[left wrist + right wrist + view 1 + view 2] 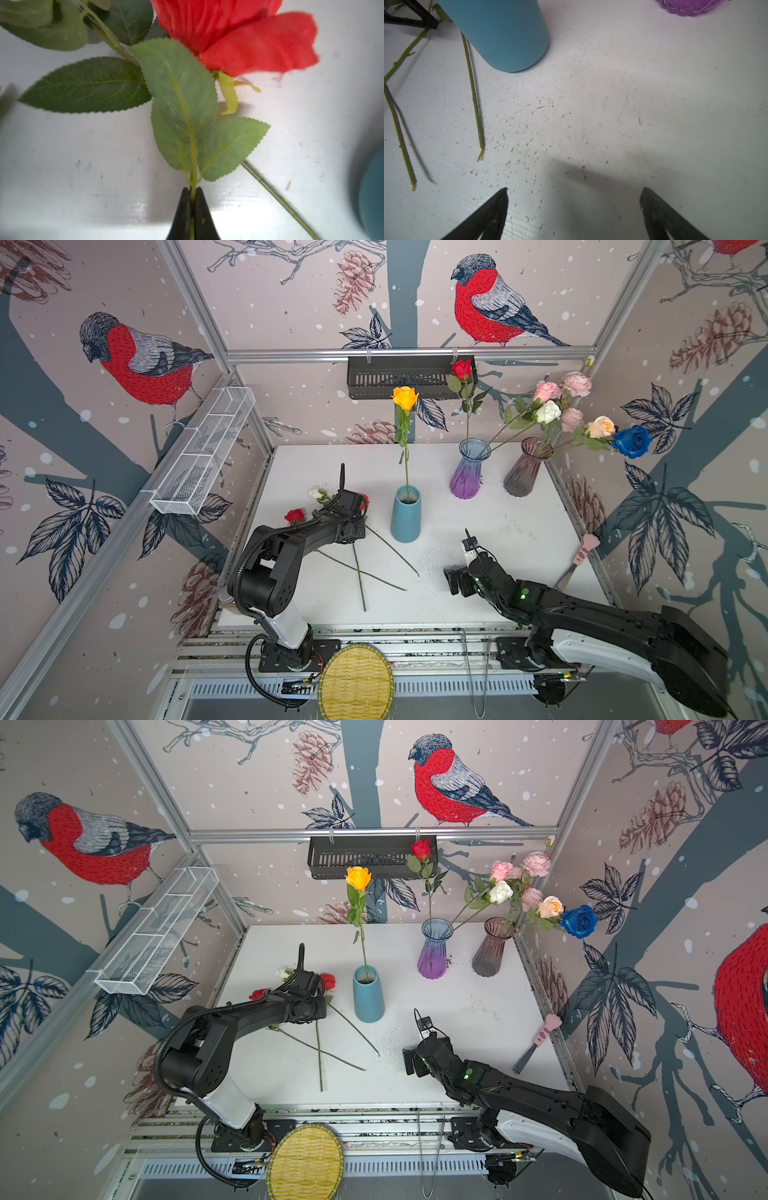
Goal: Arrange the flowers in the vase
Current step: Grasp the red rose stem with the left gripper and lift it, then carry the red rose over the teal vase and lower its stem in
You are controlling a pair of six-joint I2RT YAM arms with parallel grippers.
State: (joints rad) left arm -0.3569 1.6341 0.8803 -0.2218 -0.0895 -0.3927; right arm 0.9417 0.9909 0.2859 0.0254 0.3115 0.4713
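In the left wrist view my left gripper (192, 189) is shut on a thin green leaf stalk (193, 162), just below a red rose (239, 37) lying on the white table (519, 531). In both top views it (347, 504) (307, 986) sits over three loose flowers left of the blue vase (406, 514) (368, 994): two red and a white rose (316, 493), stems crossing. The blue vase holds an orange rose (405, 398). A purple vase (469, 472) and a mauve vase (525, 470) hold the other flowers. My right gripper (461, 562) (574, 191) stands open and empty.
A pink-handled tool (582, 556) lies at the table's right edge. A woven yellow tray (355, 682) sits at the front between the arm bases. A white wire basket (203, 452) hangs on the left wall and a black shelf (409, 375) on the back rail.
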